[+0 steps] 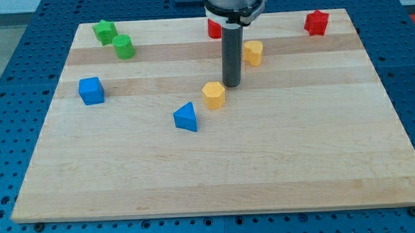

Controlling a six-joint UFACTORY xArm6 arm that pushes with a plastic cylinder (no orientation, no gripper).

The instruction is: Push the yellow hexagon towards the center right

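While yellow hexagon (213, 94) sits near board centre, rod tip (232, 85) rests just up-right of it. No pincer on rig, plain rod. Best approach: loop tip round to hexagon's left side, push steadily rightward, avoiding yellow heart (253, 52).

The yellow hexagon (214, 95) sits flat on the wooden board, a little left of the board's middle and slightly toward the far side, its six-sided top face pointing up and its side walls showing a slightly deeper orange-yellow shade. It's a short, chunky prism, bright yellow, standing square on its base with no tilt to it at all. The whole piece is in plain sight, nothing covering it, and its right far corner lies just beside the foot of the dark rod.
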